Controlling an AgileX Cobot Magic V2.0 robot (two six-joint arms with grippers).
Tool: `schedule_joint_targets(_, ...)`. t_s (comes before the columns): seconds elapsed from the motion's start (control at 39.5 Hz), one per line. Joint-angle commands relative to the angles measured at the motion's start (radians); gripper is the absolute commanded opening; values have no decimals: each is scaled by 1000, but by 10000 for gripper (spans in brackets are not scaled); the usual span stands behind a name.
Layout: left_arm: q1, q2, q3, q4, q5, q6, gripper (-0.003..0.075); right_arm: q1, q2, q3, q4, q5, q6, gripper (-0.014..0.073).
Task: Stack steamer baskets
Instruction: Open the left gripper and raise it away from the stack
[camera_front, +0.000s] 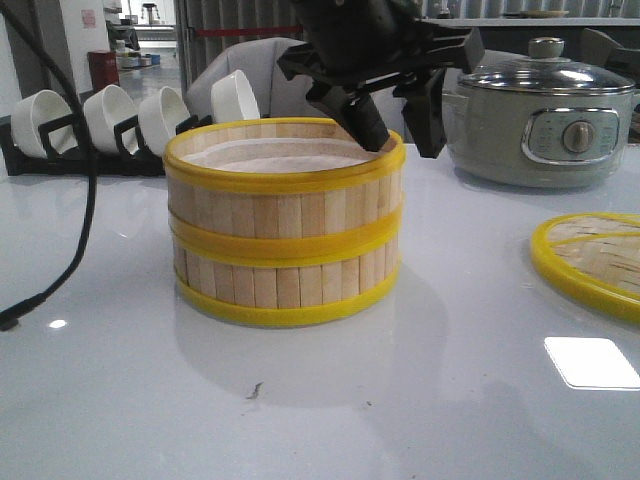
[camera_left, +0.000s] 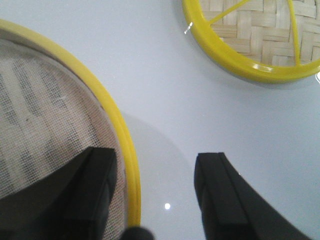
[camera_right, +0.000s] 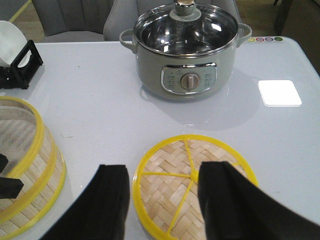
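On the table, baskets: you have two steamer baskets (camera_front: 285, 225), one stacked squarely on the other, near the middle of the white table (camera_front: 130, 380).
Basket contents: you can see a pale mesh liner (camera_left: 40, 115) in the upper basket and nothing else; the lower one is covered.
Left gripper (camera_left: 157, 192): spread wide, holding nothing; one finger (camera_left: 97, 185) hangs inside the upper basket's yellow rim (camera_left: 117, 125), the other outside; whether either touches the rim you cannot tell.
Right gripper (camera_right: 162, 200): spread open and holding nothing, above the lid.
Lid: one flat woven lid (camera_right: 192, 187), yellow-rimmed, lying on the table to the right of the stack.
Pot: one grey electric pot (camera_front: 540, 115) with a glass cover, behind the lid.
Cups: four white cups (camera_front: 140, 115) in a black rack at the back left.
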Motion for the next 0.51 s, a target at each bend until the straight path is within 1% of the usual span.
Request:
schedule_joint_targets(0.0,-10,-61,-37,-24,-29,-4,430,-1,-1,-36,0,-71,-2,433)
schedule_joint_targets(0.48,-6,-61,-39,-5,-55,-12,430,-1,-1,-35,0,-69,-2,433)
